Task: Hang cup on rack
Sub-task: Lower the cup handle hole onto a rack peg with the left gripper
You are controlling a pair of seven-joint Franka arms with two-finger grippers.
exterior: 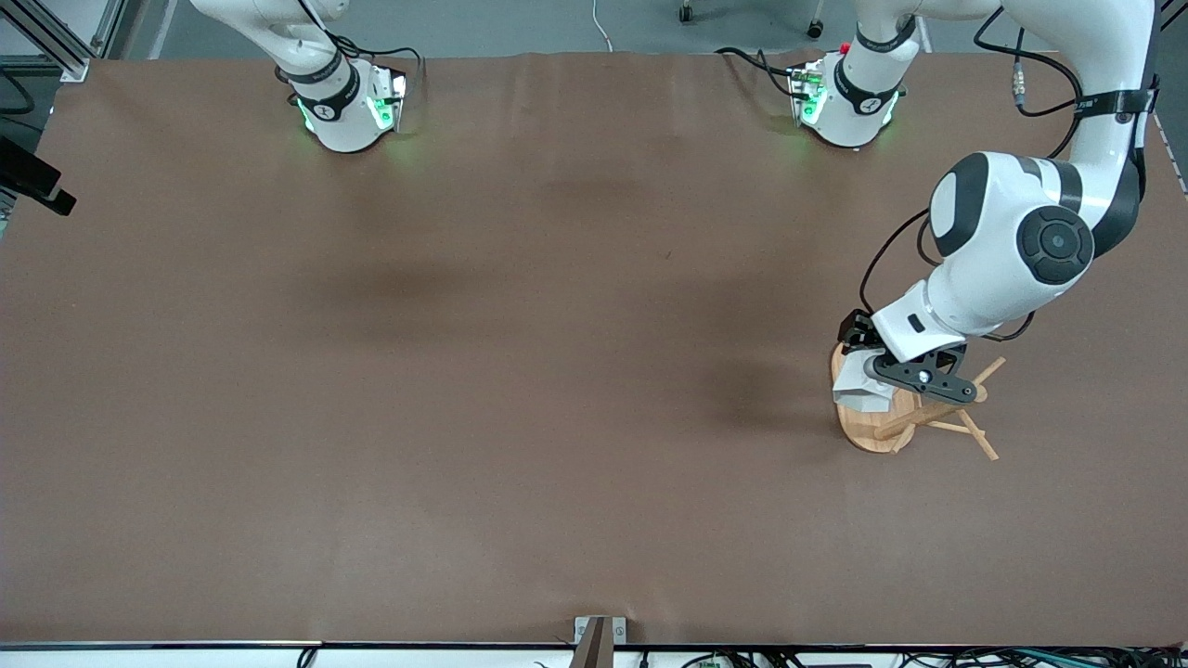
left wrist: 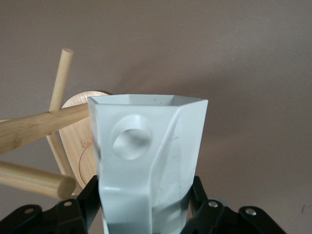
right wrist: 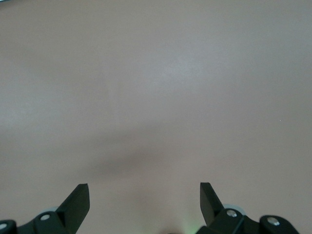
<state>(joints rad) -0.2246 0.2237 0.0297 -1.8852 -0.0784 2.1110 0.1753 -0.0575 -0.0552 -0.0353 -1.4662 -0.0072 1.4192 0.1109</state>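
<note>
My left gripper (exterior: 868, 373) is shut on the cup (exterior: 859, 395), a small white faceted cup, and holds it over the rack's oval base (exterior: 868, 436). In the left wrist view the black fingers (left wrist: 91, 192) clamp the cup (left wrist: 146, 161) by its lower sides. The round dimple (left wrist: 131, 143) in its side faces the camera. The bamboo rack (left wrist: 80, 141) stands close beside the cup. One peg (left wrist: 44, 129) runs up to the cup's edge and passes out of sight there. The right gripper (right wrist: 144, 191) waits open above bare table and holds nothing.
A brown cloth (exterior: 520, 371) covers the table. Both robot bases (exterior: 348, 111) stand along the edge farthest from the front camera. Several rack pegs (exterior: 976, 436) stick out toward the left arm's end. A small bracket (exterior: 599, 638) sits at the nearest edge.
</note>
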